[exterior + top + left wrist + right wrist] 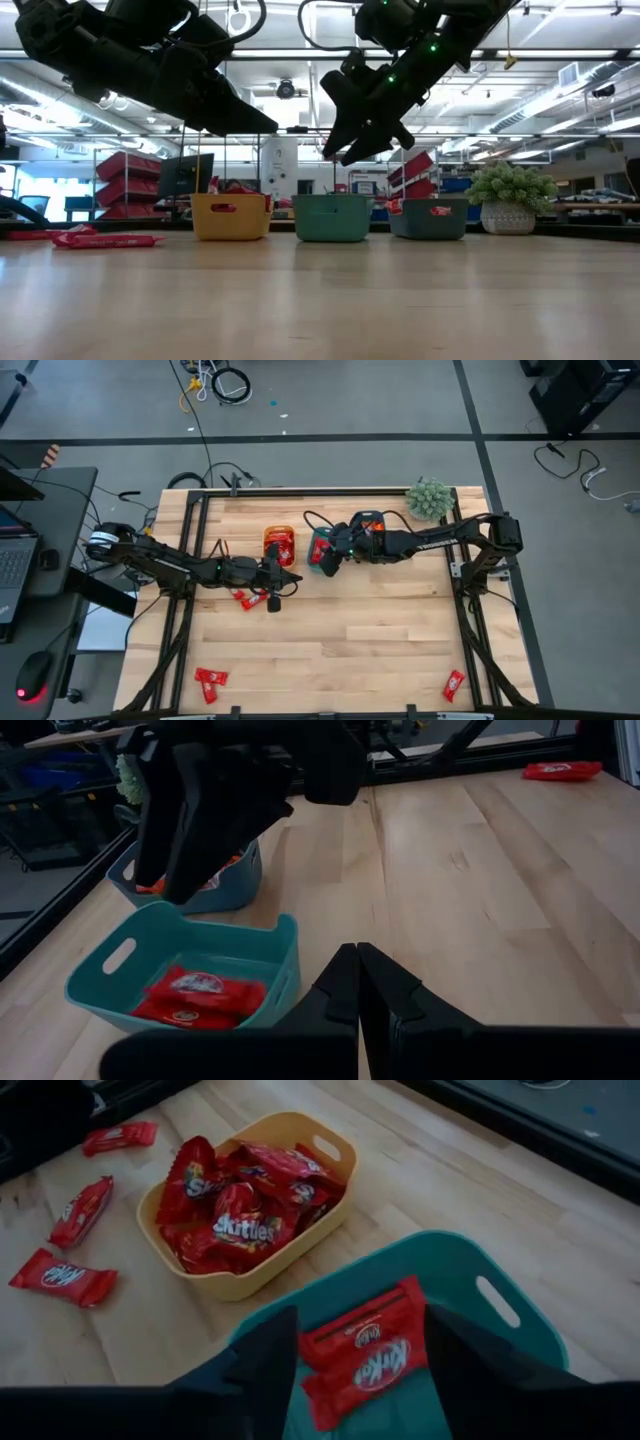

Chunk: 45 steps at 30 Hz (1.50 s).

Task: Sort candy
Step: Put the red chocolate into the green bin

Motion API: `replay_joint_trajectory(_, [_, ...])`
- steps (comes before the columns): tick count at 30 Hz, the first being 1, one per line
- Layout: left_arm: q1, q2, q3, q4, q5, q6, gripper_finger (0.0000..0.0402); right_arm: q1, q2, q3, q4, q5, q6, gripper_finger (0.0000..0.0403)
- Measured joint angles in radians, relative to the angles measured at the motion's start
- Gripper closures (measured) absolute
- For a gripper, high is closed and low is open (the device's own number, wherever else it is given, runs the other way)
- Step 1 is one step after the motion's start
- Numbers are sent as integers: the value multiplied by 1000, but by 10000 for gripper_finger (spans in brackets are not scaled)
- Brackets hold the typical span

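Right gripper [360, 1370] spread open above teal bin [500, 1270]; left gripper [358, 982] clenched, empty. Candy [62, 1277] looks light, flat, slippery; pinch across wrapper's middle

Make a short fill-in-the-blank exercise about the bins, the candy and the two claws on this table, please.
1. The right claw hangs open above the ____ bin, where KitKat candy lies.
2. The Skittles packs fill the ____ bin.
3. The left claw has its fingers ____.
4. In the high view, one lone candy lies near the table's front ____ corner.

Missing words: teal; yellow; shut; right
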Motion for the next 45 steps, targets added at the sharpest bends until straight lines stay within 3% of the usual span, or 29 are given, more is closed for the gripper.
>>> replay_joint_trajectory(4, [0, 0, 0, -1, 0, 0, 401, -6, 0, 0, -6, -14, -46, 185])
replay_joint_trajectory(8, [0, 0, 0, -2, 0, -1, 401, -4, -47, 0, -53, -116, -182, 187])
replay_joint_trajectory(14, [0, 0, 0, -10, 0, -1, 401, 93, -182, 0, -362, -261, -239, 187])
replay_joint_trajectory(22, [0, 0, 0, -10, 0, -2, 401, 419, -248, 0, -811, -315, -7, 187])
replay_joint_trajectory(29, [0, 0, 0, -10, 0, -4, 401, 754, -247, -18, -858, -350, 345, 192])
replay_joint_trajectory(34, [0, 0, 0, -10, 0, -16, 401, 925, -247, -18, -848, -431, 583, 239])
replay_joint_trajectory(41, [0, 0, 0, -10, 0, -28, 401, 1051, -247, -26, -851, -455, 674, 382])
replay_joint_trajectory(45, [0, 0, 0, -14, 1, -31, 401, 1092, -247, -91, -786, -519, 692, 387])
